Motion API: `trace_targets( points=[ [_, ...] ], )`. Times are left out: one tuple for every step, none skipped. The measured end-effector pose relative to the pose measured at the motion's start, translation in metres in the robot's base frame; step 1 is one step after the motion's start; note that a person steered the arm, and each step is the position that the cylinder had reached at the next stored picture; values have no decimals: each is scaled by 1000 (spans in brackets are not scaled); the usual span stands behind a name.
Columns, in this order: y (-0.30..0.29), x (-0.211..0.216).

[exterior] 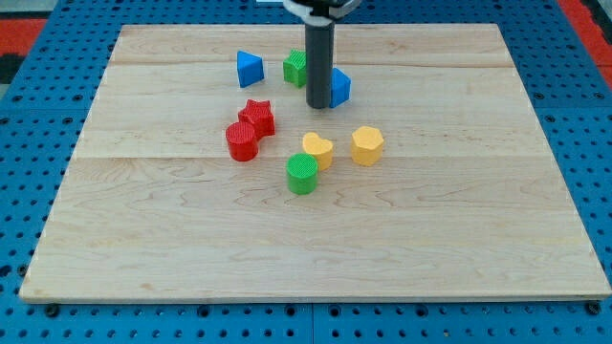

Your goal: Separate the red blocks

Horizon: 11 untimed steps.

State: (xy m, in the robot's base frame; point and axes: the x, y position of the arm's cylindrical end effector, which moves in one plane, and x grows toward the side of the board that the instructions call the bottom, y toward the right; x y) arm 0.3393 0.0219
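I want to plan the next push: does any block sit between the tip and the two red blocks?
Nothing visible does. My tip sits between the green block and blue block; the red star and red cylinder lie toward the view's lower left.

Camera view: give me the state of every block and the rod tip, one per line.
red star block: touching the red cylinder
red cylinder: upright, not yet separated
blue triangle block: alone
green block: partly behind rod
blue block: beside my tip
yellow heart block: touching green cylinder
green cylinder: upright
yellow hexagon block: alone
my tip: clear of red blocks
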Motion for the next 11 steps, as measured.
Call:
trace_targets(
  points=[
    [42, -6],
    [61, -24],
    [63, 33],
    [38, 75],
    [3, 129],
    [-24, 144],
    [-54, 148],
    [-86, 139],
    [-81, 88],
    [-77, 55],
    [-96, 71]
  ],
)
